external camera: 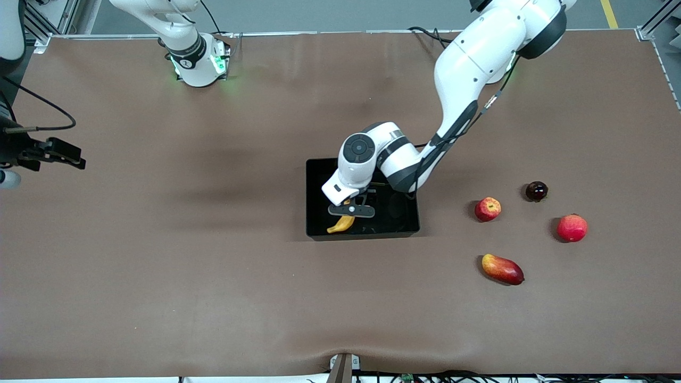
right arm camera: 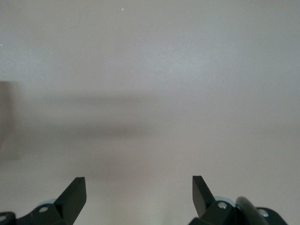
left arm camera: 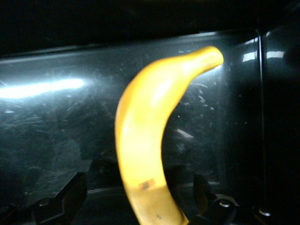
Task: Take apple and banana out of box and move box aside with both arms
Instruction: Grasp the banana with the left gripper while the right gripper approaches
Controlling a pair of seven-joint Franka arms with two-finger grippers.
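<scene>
Brown cloth covers the table (external camera: 159, 276), and at its middle sits the box (external camera: 314, 202), a glossy black tray. Its only fruit in sight is the banana (external camera: 341, 224), near the wall closest to the front camera.

White and jointed, the left arm (external camera: 463, 80) reaches from its base down into the box. The left gripper (external camera: 351, 210) hangs low, right over the banana, jaws spread wide and holding nothing. In the left wrist view the banana (left arm camera: 145, 150) runs lengthwise up between the two fingertips (left arm camera: 70, 194), one tip on each flank, so its long axis lies across the line the jaws close on. That is the relation that matters: the jaws straddle the fruit's width, not its length. Judging from this, a short drop and a squeeze would take it near mid-body. Whether the fingertips already touch the tray floor I cannot tell.

The right arm (external camera: 186, 48) is moving; the right gripper (external camera: 58, 154) hangs over bare cloth at its own end of the table, jaws spread and empty, well apart from the box. The left arm is plainly the nearer one.

The apple (external camera: 488, 208) is already out, lying on the cloth toward the left arm's end of the table. Close by lie a mango-like fruit (external camera: 503, 269), a larger red fruit (external camera: 572, 227) and a small dark fruit (external camera: 536, 191).
</scene>
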